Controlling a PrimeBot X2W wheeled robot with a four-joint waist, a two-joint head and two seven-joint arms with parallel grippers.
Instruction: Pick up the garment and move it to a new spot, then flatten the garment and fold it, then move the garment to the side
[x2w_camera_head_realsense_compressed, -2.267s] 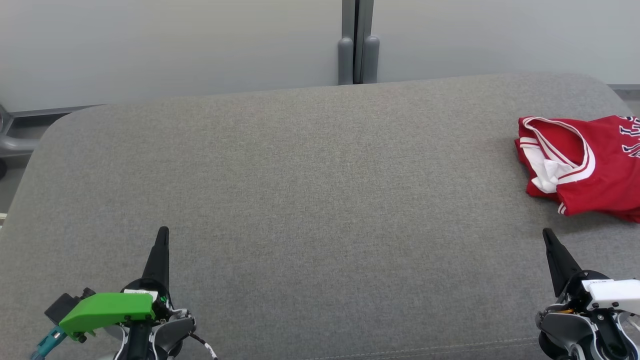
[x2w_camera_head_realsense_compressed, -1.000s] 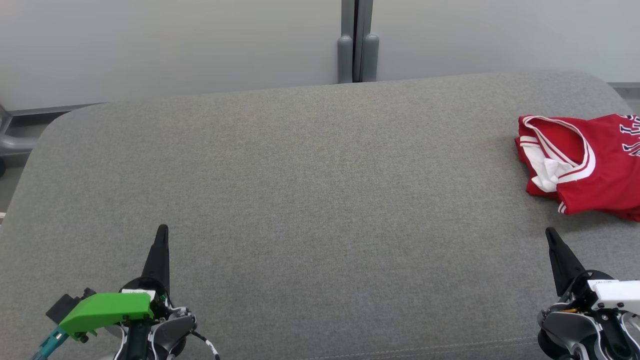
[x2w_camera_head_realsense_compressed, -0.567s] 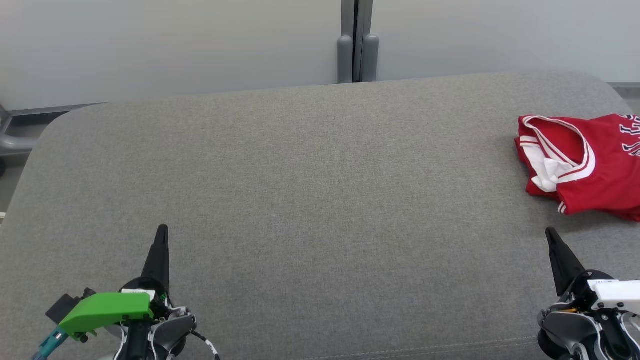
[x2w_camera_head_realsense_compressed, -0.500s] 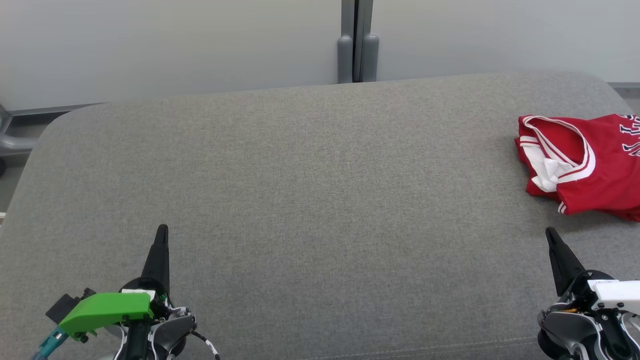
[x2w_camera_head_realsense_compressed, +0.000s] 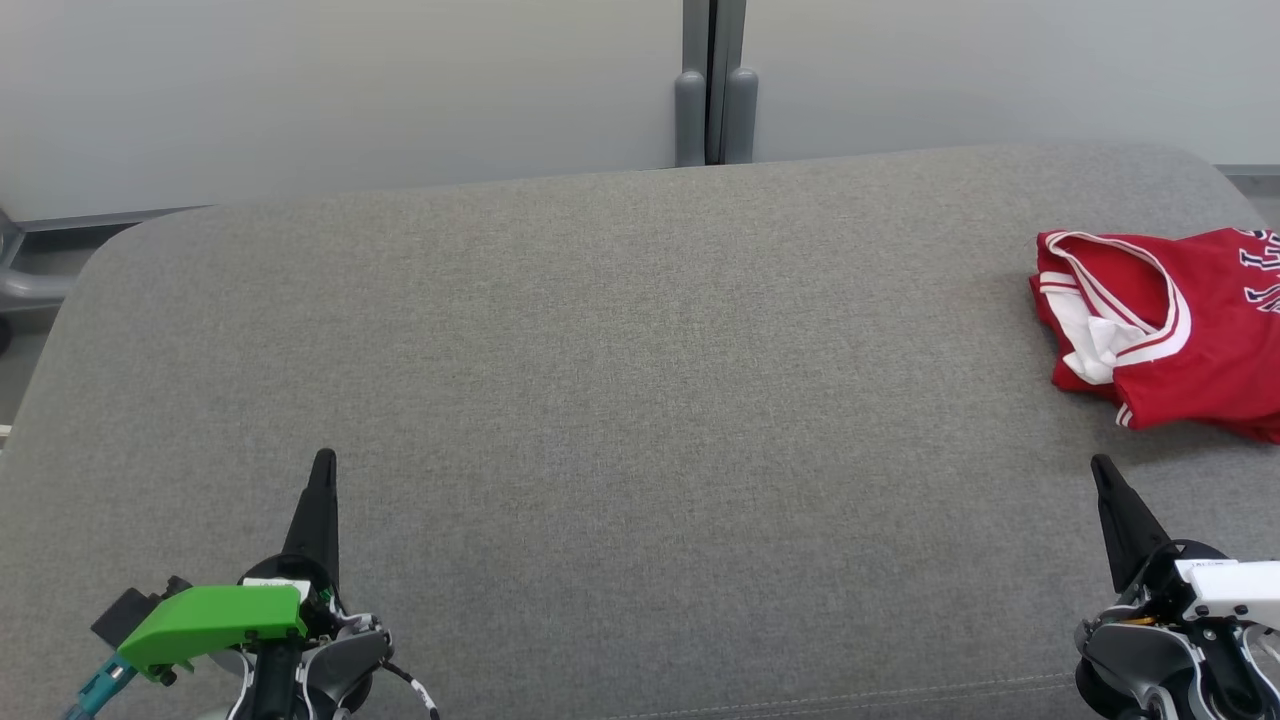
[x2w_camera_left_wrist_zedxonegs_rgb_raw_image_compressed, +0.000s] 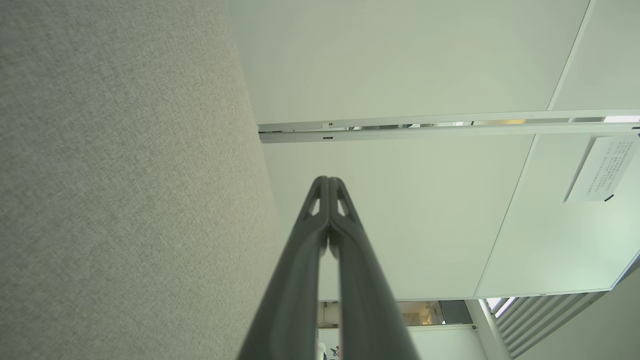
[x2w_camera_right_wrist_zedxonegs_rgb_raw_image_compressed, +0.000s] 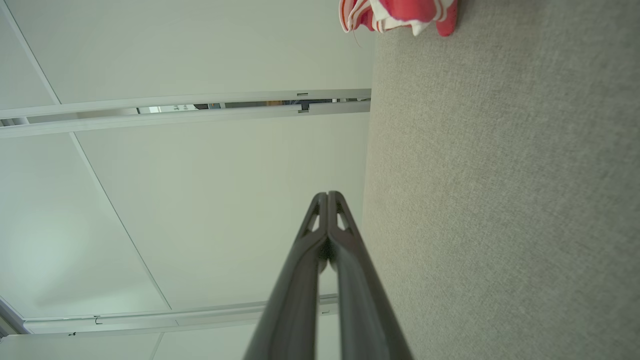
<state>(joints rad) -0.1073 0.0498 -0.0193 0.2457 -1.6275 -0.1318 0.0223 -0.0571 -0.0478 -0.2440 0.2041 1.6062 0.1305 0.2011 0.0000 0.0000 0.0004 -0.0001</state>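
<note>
The garment (x2w_camera_head_realsense_compressed: 1190, 335) is a red jersey with white trim, folded and lying at the far right of the grey upholstered surface (x2w_camera_head_realsense_compressed: 620, 380); its right part runs past the head view's edge. Its edge also appears at the top of the right wrist view, garment (x2w_camera_right_wrist_zedxonegs_rgb_raw_image_compressed: 400, 12). My left gripper (x2w_camera_head_realsense_compressed: 323, 462) rests at the lower left, shut, nothing between its fingers. My right gripper (x2w_camera_head_realsense_compressed: 1099, 466) sits at the lower right, shut and empty, a short way in front of the garment and apart from it. Both wrist views show fingertips pressed together: left gripper (x2w_camera_left_wrist_zedxonegs_rgb_raw_image_compressed: 328, 179), right gripper (x2w_camera_right_wrist_zedxonegs_rgb_raw_image_compressed: 327, 194).
Pale wall panels (x2w_camera_head_realsense_compressed: 350, 90) stand behind the surface, with a grey post (x2w_camera_head_realsense_compressed: 714, 85) at the middle of the far edge. A grey metal frame (x2w_camera_head_realsense_compressed: 20, 285) sits off the left corner. Wide bare upholstery lies between the two grippers.
</note>
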